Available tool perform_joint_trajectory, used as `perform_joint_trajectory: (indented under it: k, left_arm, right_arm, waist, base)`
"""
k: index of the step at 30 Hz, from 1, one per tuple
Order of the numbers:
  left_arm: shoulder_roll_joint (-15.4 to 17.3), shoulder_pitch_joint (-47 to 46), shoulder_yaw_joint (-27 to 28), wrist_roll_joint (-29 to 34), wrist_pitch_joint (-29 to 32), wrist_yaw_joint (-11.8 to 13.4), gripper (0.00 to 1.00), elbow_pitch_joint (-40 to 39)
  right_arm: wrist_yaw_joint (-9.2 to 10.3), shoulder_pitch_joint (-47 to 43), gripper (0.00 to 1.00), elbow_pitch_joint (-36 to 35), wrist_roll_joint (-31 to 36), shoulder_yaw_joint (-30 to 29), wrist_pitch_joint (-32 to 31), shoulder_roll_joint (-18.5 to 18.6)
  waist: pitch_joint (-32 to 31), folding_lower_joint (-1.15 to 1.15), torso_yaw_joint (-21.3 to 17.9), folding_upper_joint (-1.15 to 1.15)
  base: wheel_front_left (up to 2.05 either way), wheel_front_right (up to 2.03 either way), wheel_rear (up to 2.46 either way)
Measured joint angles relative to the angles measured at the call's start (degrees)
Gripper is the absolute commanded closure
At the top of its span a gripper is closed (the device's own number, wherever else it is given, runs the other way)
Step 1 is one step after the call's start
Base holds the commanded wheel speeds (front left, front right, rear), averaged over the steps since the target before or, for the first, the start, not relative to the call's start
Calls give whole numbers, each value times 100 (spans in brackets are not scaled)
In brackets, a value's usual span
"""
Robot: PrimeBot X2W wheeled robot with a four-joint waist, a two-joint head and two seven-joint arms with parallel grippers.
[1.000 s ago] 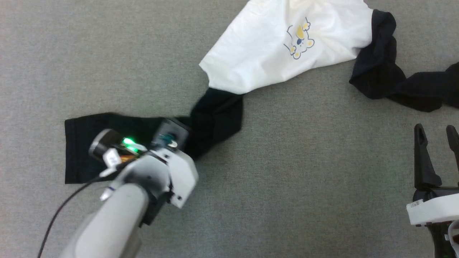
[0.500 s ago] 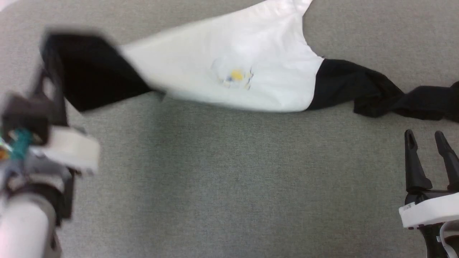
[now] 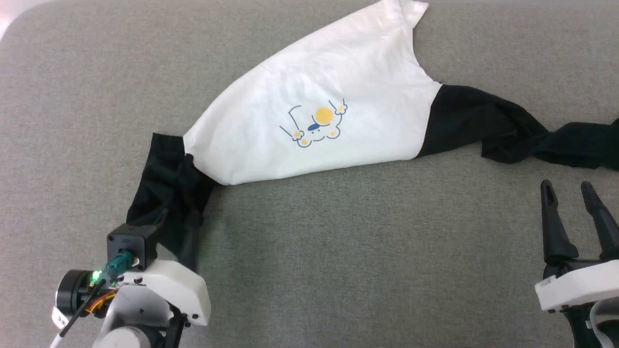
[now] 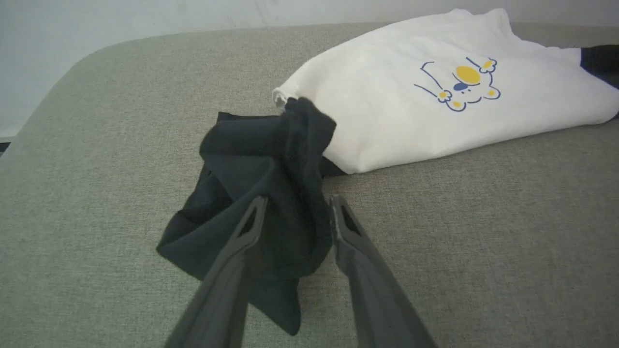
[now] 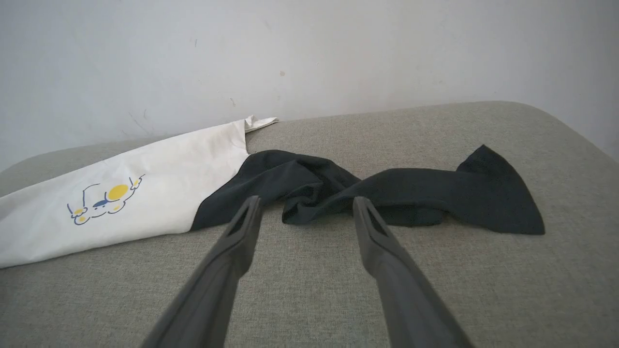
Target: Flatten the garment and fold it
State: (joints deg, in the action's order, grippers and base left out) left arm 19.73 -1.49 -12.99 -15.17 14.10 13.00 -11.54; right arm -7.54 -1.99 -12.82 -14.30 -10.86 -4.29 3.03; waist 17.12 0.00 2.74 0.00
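A white T-shirt, the garment [image 3: 348, 87], lies stretched across a grey cloth-covered surface [image 3: 338, 270]. Its body is bunched into a long slanting shape and is not spread flat. A small yellow-and-blue cartoon print [image 3: 316, 126] faces up near the middle of the white cloth. Two black sleeves trail from either end. The left sleeve [image 3: 169, 203] droops down the head view towards the robot, crumpled and twisted. The right sleeve [image 3: 512, 130] runs off to the right edge of that view, also twisted, with a knot-like fold partway along.

The left gripper [image 4: 297, 208] sits at the lower end of the left sleeve. Its two dark fingers are spread apart, and the black cloth is heaped in the gap between them and spills over onto the surface to one side. The white body begins just beyond that heap.

The right gripper [image 3: 567, 189] hangs at the lower right of the head view, fingers spread wide and holding nothing. It is near the right sleeve but clear of it — a strip of bare grey surface lies between the fingertips and the black cloth.

The surface has a woven texture and rounded corners. Behind it stands a plain pale wall [image 5: 309, 48] with a few faint marks.
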Motion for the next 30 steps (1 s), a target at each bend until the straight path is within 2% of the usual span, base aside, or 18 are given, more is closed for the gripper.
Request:
perform_joint_trajectory:
  k: [3, 7, 10, 13, 17, 23, 27, 30]
  left_arm:
    - [-21, 22, 85, -191, -49, -36, 0, -133]
    - [-2, -120, 240, -336, -111, -90, 0, -713]
    - [137, -580, 231, -243, -57, -200, 0, -1031]
    - [200, -1220, 78, -178, 121, -394, 0, -976]
    - [166, -2212, -97, -270, 493, -670, 0, -310]
    - [318, -3626, -443, -534, 1614, -1381, 0, 1017]
    - [372, -4123, -522, -612, 2073, -1545, 0, 1452]
    - [443, -4462, -554, -600, 2353, -1558, 0, 1783]
  right_arm:
    - [0, -58, 0, -4, 0, 7, -34, 0]
    - [0, -64, 0, -26, 0, 25, -71, 0]
    - [0, -59, 0, -57, -1, 38, -78, 1]
    - [0, -36, 0, -76, -2, 66, -110, 0]
    - [0, 74, 0, -74, 0, 79, -123, 1]
    - [0, 246, 0, -113, 22, 165, -177, 11]
    - [0, 327, 0, -108, 19, 198, -181, 24]
    - [0, 386, 0, -91, 3, 247, -181, 37]
  waist:
    - [-34, 0, 8, 0]
    - [-4, -1, -8, 0]
    - [73, 0, -34, 1]
    - [184, 0, -69, 1]
    - [370, 0, -123, 1]
    - [695, 1, -238, 1]
    - [872, 1, -314, 1]
    - [1055, 1, -397, 1]
  base:
    - [0, 0, 0]
    - [0, 0, 0]
    - [0, 0, 0]
    - [0, 0, 0]
    - [0, 0, 0]
    - [0, 0, 0]
    - [0, 0, 0]
    - [0, 0, 0]
